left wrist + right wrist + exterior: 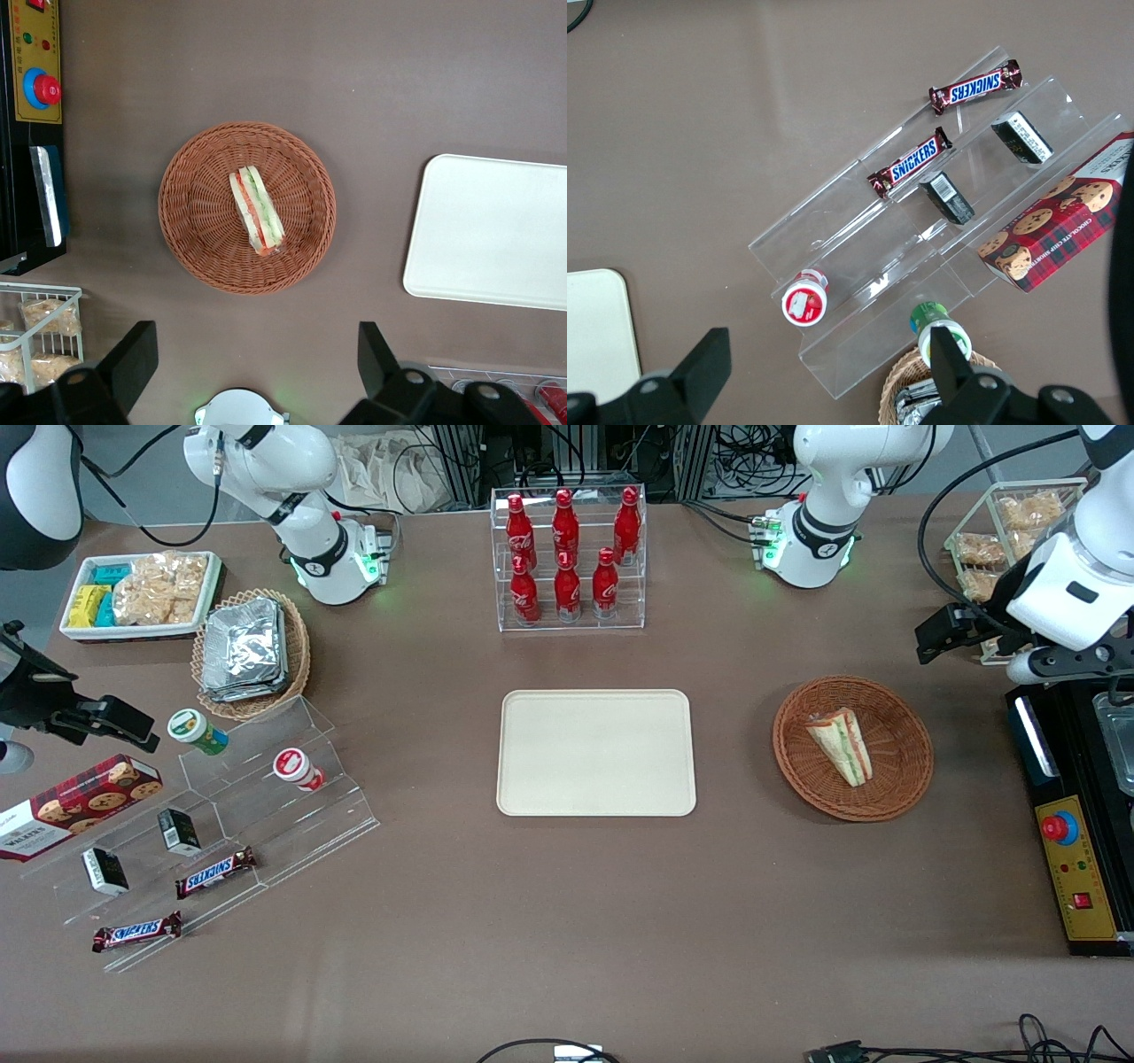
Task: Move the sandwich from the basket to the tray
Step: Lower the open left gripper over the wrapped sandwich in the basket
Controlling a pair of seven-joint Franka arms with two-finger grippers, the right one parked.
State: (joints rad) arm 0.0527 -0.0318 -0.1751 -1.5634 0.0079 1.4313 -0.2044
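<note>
The sandwich (842, 746), a wrapped triangular wedge with green and red-orange filling, lies in the round reddish-brown wicker basket (797, 771). The cream-beige tray (595, 753) lies flat mid-table, beside the basket toward the parked arm's end, with nothing on it. My left gripper (952, 631) hangs high over the table at the working arm's end, farther from the front camera than the basket. In the left wrist view the gripper (255, 363) is open and empty, its fingers (133, 354) wide apart, well above the sandwich (257, 211), the basket (190, 239) and the tray (492, 230).
A black control box with a red button (1067, 850) stands beside the basket at the working arm's end. A wire rack of snack packets (1001, 531) and the working arm's base (811, 540) stand farther back. A clear rack of red bottles (567, 558) stands farther back than the tray.
</note>
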